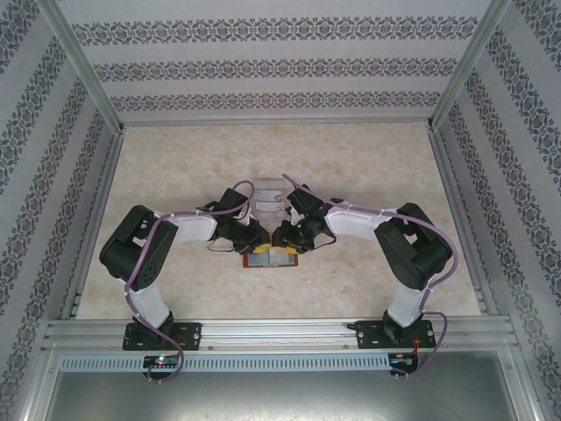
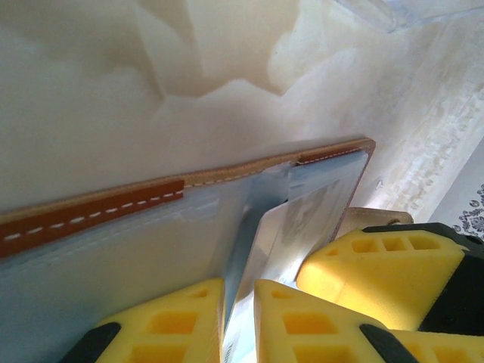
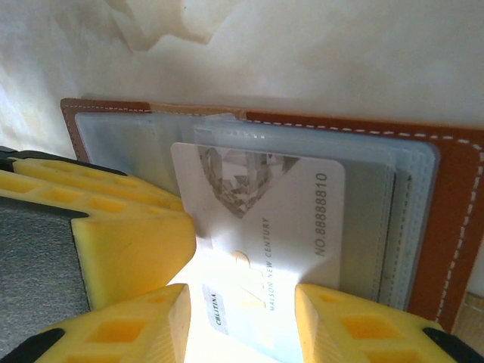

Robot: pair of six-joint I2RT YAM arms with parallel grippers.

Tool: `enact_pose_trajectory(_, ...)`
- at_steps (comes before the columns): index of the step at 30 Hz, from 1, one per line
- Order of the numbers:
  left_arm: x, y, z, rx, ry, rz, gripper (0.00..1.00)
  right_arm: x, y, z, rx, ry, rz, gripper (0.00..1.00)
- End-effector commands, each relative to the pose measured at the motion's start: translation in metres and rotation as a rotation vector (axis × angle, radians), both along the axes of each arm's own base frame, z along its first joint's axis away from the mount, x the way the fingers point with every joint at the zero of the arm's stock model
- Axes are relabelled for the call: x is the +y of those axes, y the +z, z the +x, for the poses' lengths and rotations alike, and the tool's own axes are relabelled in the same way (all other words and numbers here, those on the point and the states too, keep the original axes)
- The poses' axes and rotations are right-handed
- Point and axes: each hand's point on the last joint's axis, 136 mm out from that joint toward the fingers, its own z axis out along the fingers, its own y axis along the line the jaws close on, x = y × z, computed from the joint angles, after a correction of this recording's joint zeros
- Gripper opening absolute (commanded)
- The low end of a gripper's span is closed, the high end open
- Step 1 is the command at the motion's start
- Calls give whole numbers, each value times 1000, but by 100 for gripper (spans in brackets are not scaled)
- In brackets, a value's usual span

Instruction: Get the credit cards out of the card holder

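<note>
On the bench (image 1: 175,167) the left tool (image 2: 238,283) and right tool (image 3: 240,291) meet over the card holder (image 1: 272,260), which lies open near a clear tray (image 1: 267,195). The right tool stands part-open above a white credit card (image 3: 287,212) half out of its pocket. The left tool is almost closed, the card's edge in its gap, but whether it grips I cannot tell.

Beneath the left gripper (image 1: 254,240) and right gripper (image 1: 283,236), part of the card holder (image 1: 270,262) is hidden from above. Between the right gripper's fingertips, glare washes out the credit card's (image 3: 265,219) near end. Whether the left gripper pinches the thin sheet (image 2: 240,257) between its fingertips is unclear.
</note>
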Motion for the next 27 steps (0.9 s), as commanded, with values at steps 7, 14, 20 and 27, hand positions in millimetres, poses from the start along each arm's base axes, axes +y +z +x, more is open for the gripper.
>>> enact_pose_trajectory(7,-18,-5,-7,0,-57,-15,18,-6,-1,-2,-2,-6,-14,43)
enact_pose_trajectory(14,-5,-10,-11,-7,-98,107,17,-5,1,-3,-4,-5,-12,43)
enact_pose_trajectory(20,-12,-6,-11,-32,-132,104,18,-4,1,-3,-3,-4,-11,43)
enact_pose_trajectory(27,-28,-1,-10,-38,-124,-3,15,-4,0,-3,0,-3,-9,43)
